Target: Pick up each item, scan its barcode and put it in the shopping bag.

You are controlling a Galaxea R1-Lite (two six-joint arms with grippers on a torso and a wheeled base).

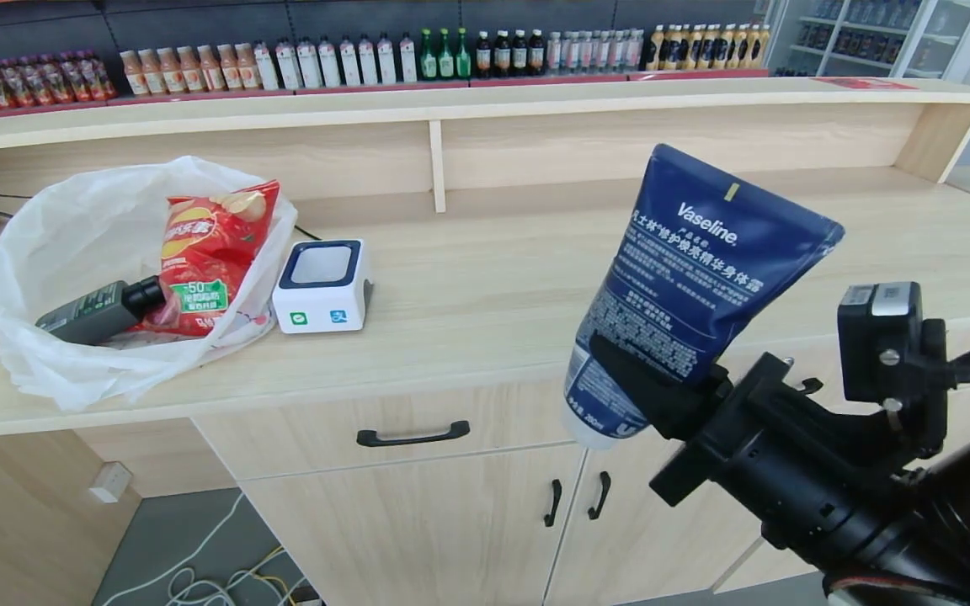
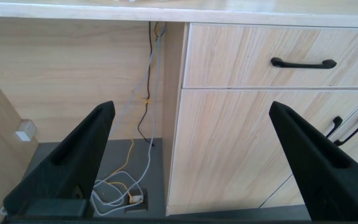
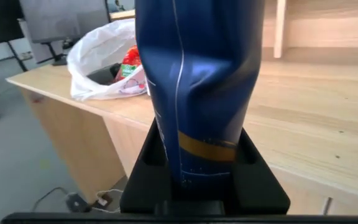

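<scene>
Room lies open over the counter (image 1: 493,286) right of the scanner (image 1: 322,286), hemmed by the bag (image 1: 47,244) just left of the scanner, the shelf (image 1: 485,105) and its divider (image 1: 437,164) behind, and the tube (image 1: 695,286) raised in the right end effector (image 1: 645,387) in front.

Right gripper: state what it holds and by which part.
The right gripper holds the blue lotion tube by its lower body, just above the white cap.
</scene>
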